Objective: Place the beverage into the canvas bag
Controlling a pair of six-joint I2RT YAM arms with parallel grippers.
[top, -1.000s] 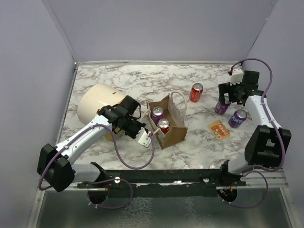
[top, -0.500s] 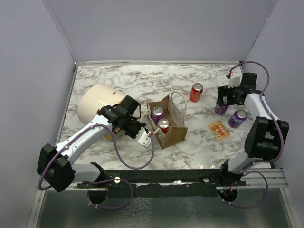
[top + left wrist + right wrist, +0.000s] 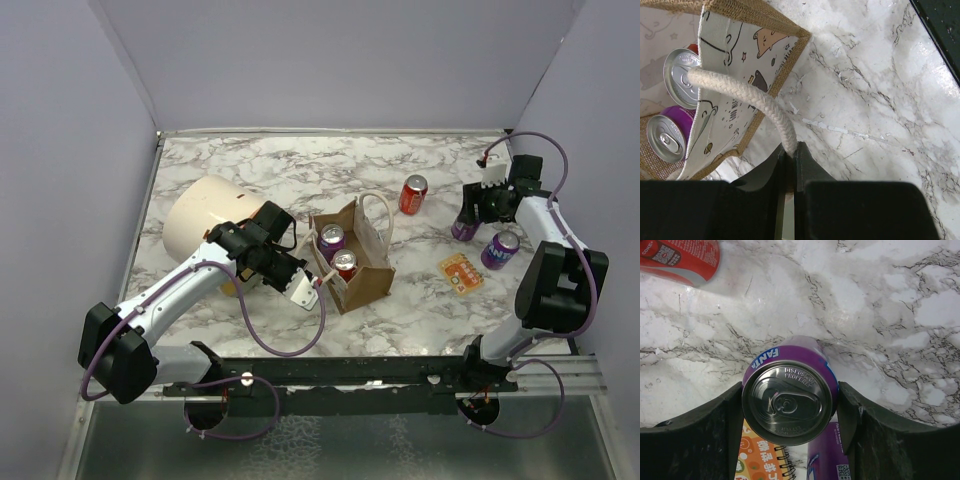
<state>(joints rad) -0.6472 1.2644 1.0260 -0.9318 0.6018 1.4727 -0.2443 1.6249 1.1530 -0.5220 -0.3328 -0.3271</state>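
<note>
**Two cans packed, a third one in the grip**

From above, we see the canvas bag (image 3: 365, 280) near the table's (image 3: 300, 180) middle, with two cans (image 3: 338, 250) standing inside. A red can (image 3: 413, 194) at 1 o'clock and a second purple can (image 3: 501, 249) at 3 o'clock wait outside, so we judge the task about half done. The left arm bends toward the bag's 8 o'clock side and the right arm stretches to 2 o'clock. In the left wrist view, the left gripper (image 3: 790, 152) is pinched on the rope handle (image 3: 747, 95). In the right wrist view, the right gripper (image 3: 790, 412) clamps the upright purple can (image 3: 786, 407) from both sides.

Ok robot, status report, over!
Left gripper shut on rope handle. Right gripper shut on purple can, upright on table. Canvas bag holds two cans; nothing blocking.
</note>
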